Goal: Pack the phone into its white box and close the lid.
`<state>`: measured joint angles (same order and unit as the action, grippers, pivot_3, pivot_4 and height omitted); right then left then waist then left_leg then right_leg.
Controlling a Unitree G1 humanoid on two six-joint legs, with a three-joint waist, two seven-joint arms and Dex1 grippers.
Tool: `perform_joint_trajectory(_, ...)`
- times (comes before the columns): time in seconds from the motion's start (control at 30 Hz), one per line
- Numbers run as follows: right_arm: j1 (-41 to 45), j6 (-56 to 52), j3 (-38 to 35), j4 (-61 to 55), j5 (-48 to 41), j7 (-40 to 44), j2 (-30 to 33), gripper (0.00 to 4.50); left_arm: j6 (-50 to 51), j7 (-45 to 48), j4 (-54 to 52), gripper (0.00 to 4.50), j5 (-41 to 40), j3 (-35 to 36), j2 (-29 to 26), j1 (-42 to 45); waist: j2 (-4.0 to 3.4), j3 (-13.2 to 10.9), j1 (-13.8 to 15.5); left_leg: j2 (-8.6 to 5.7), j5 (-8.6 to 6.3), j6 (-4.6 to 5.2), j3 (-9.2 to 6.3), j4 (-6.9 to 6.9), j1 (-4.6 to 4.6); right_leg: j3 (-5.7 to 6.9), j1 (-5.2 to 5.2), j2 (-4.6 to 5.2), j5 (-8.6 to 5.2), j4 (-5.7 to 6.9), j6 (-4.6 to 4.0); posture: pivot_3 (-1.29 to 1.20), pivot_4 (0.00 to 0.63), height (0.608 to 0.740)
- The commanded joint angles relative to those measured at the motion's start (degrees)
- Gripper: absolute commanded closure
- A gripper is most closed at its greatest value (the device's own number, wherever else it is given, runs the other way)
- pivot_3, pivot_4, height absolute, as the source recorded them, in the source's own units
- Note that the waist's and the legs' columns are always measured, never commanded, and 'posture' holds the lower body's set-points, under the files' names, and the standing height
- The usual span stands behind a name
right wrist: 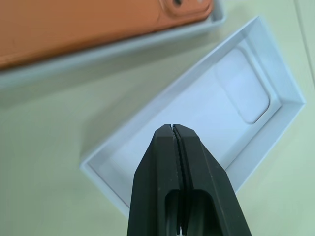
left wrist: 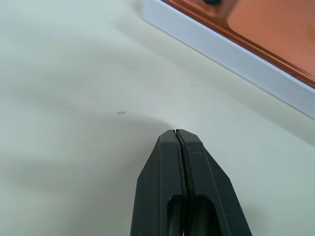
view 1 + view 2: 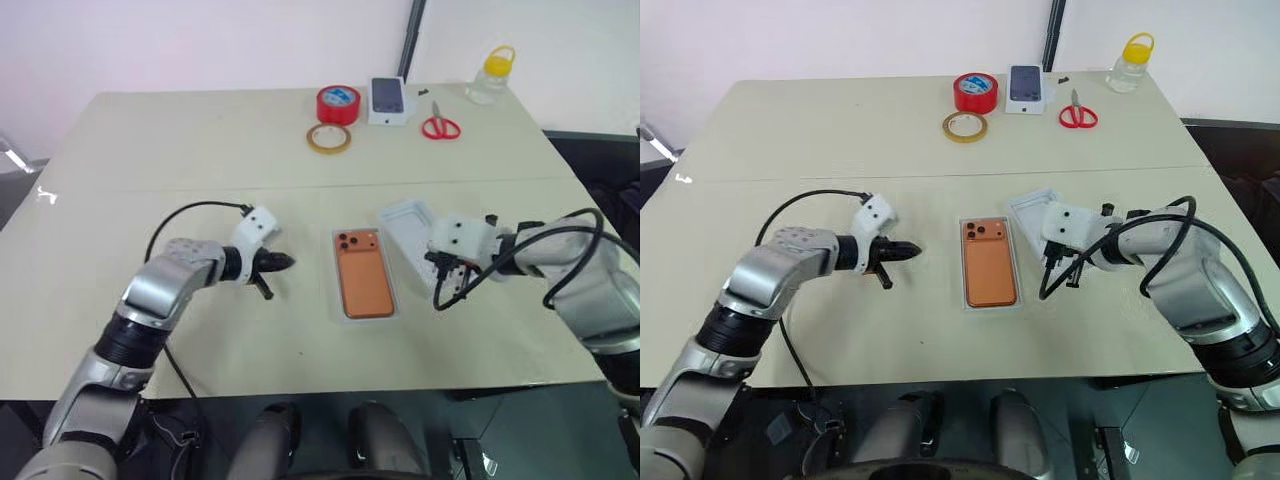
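A pale cream desk (image 3: 200, 150) seen from above, with two robot arms reaching in from the near edge. At the centre lies the flat orange smartphone (image 3: 363, 275), camera cluster at its far end, already seated back-up inside the shallow white rectangular cardboard box (image 3: 365, 314), whose thin white rim frames it on all sides. Just to the right, partly under the right arm, the shallow white cardboard lid (image 1: 197, 113) lies open side up at an angle, its inside plain white with a faint rounded-rectangle impression. It is near the box but apart from it.

The left end effector (image 3: 279, 263) hovers left of the box, its two black fingers (image 2: 182, 167) pressed together and holding nothing. The right end effector (image 1: 173, 129) hangs above the upturned lid, its fingers together too and gripping nothing.

Along the far edge of the desk, well away from the work, sit a red roll of tape (image 3: 338, 104), a flat tan tape ring (image 3: 329, 138), a smaller white box with a dark phone picture (image 3: 388, 100), red-handled scissors (image 3: 439, 125) and a clear jar with a yellow cap (image 3: 490, 78).

By this layout, the first half of the job looks done: the phone is in its box. What remains is to pick up the lid, turn it over so the open side faces down, line it up with the box and press it on. Neither end effector has hold of the lid yet.
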<state>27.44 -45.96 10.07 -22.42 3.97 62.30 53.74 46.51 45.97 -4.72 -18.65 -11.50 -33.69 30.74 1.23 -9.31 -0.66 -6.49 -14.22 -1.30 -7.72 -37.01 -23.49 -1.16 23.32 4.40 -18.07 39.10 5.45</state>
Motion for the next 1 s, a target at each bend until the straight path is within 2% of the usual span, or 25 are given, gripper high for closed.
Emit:
perform_joint_trajectory(0.03,2.75,-9.62,-4.57,-1.38,-6.21,0.14,-1.79,3.64,-7.29,2.76,-4.28,4.5,-2.69,6.04,-0.96,-3.59,-0.02,-0.01,-0.02,0.0,0.0,0.0,0.0,0.01,0.0,-0.01,0.0,0.01,0.0,-0.02,0.0,0.0,0.15,0.74)
perform_joint_trajectory(0.17,5.76,-19.68,-4.95,0.94,-9.98,-2.65,-3.99,1.62,-12.29,4.98,-6.96,4.5,-3.65,8.49,-1.85,-8.29,-0.02,-0.01,0.06,0.0,-0.01,0.02,0.01,0.01,-0.01,-0.01,0.0,0.02,0.0,-0.03,0.0,0.0,0.15,0.74)
perform_joint_trajectory(0.23,7.03,-22.28,-3.84,3.22,-10.29,-4.4,-4.18,0.81,-14.23,5.39,-8.1,4.5,-3.97,9.14,-1.63,-10.07,-0.03,-0.01,0.07,-0.01,-0.02,0.04,0.01,0.0,-0.01,-0.01,0.0,0.03,0.0,-0.03,-0.01,0.0,0.15,0.74)
perform_joint_trajectory(0.5,13.54,-34.14,-3.32,10.26,-14.97,-9.79,-7.43,0.81,-17.37,5.28,-11.05,4.5,-5.72,11.39,-1.02,-14.75,-0.07,-0.02,-0.15,0.01,-0.03,0.06,0.05,0.03,0.0,-0.04,0.03,0.02,0.0,0.0,-0.01,0.0,0.15,0.74)
perform_joint_trajectory(1.0,17.68,-43.23,-0.07,12.88,-18.45,-22.63,-14.17,0.81,-17.95,6.39,-11.91,4.5,-6.01,9.42,-0.11,-14.97,-0.08,-0.02,-0.09,-0.01,-0.05,0.08,0.06,0.03,0.0,-0.03,0.04,0.04,0.01,0.0,-0.01,0.0,0.15,0.74)
